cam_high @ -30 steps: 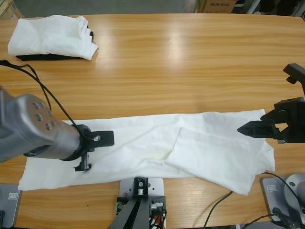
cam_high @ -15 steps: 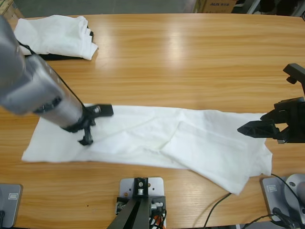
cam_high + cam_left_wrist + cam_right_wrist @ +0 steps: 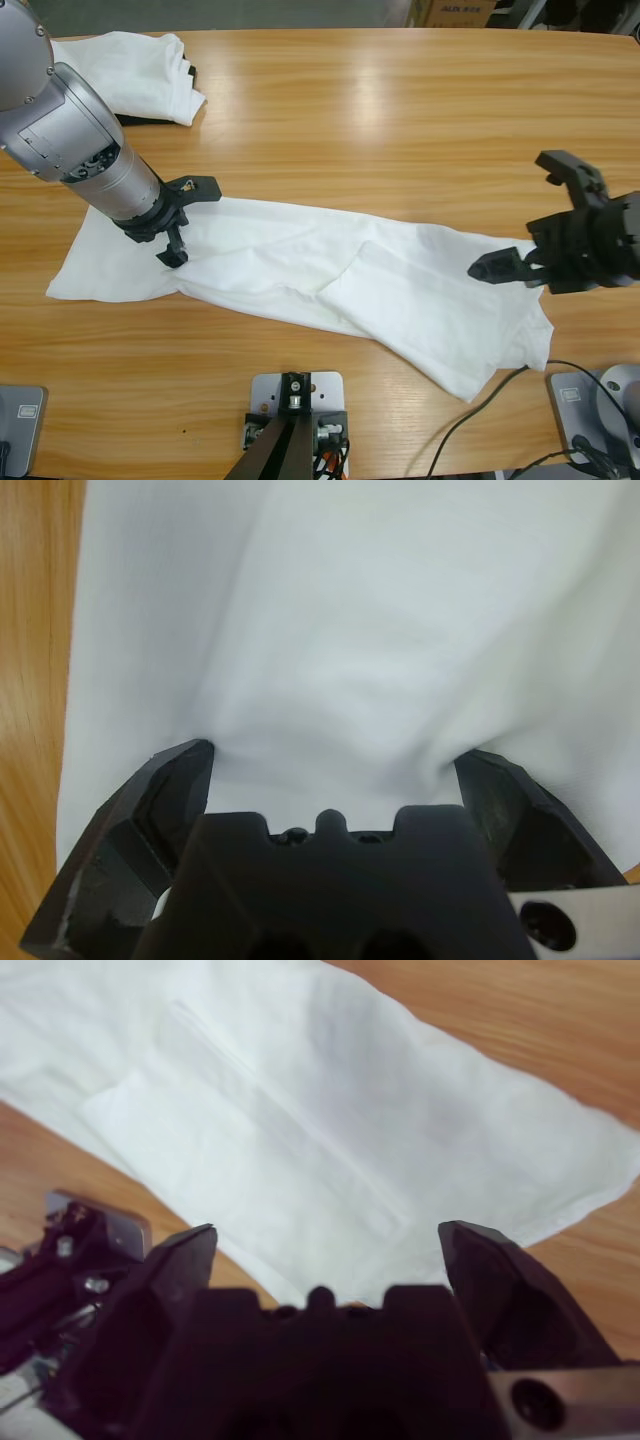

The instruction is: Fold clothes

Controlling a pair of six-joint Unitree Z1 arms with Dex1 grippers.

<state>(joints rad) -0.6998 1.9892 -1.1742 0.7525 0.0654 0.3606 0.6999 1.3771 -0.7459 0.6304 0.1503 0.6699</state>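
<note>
Table (image 3: pixel 350 130) bears clothes (image 3: pixel 300 275) between left gripper (image 3: pixel 180 220) jaws.

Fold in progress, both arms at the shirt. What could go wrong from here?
1. The left gripper has its fingers spread open over the white T-shirt, with cloth bulging between them; closing here may pinch several layers rather than one edge.
2. The right gripper, also open, sits at the far end, holding nothing. If only the left pulls, the shirt may drag further askew.
3. A folded-over flap near the table edge could slip off.
</note>
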